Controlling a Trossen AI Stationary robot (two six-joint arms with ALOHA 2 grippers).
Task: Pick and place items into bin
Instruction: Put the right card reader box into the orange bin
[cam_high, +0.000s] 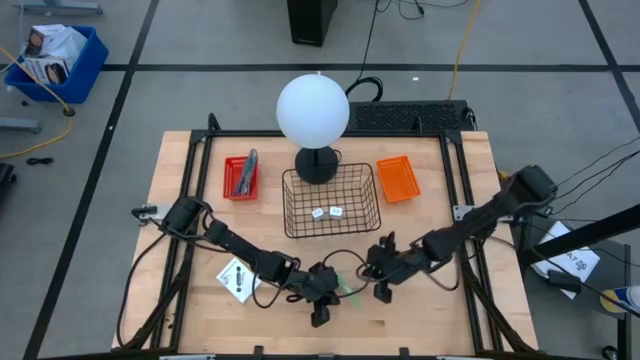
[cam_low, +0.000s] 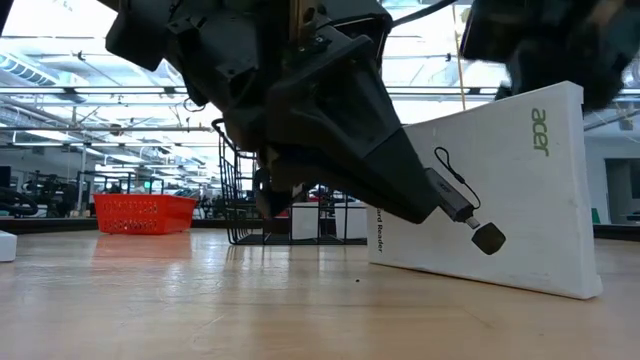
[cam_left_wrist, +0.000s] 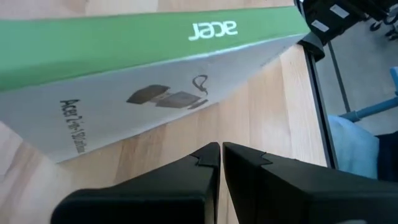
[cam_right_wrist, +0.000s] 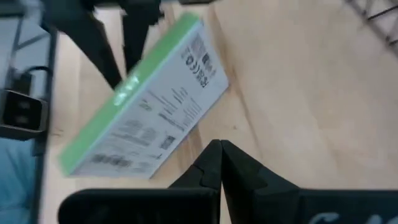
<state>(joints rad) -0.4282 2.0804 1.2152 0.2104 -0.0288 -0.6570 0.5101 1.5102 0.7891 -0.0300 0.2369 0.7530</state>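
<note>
Both pincers are closed, holding nothing: my left gripper (cam_left_wrist: 221, 152) faces a flat green-edged white carton (cam_left_wrist: 155, 81); my right gripper (cam_right_wrist: 221, 149) sits just beside it.

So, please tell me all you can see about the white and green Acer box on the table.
The Acer box is a flat cardboard carton, white faces with a green edge. One face shows "acer" lettering and a drawing of a small reader with a cord; another carries fine print and labels. It stands on edge, tilted, on the wooden table near the front, between both arms. Neither shut claw holds it; whether either touches it I cannot tell.
</note>
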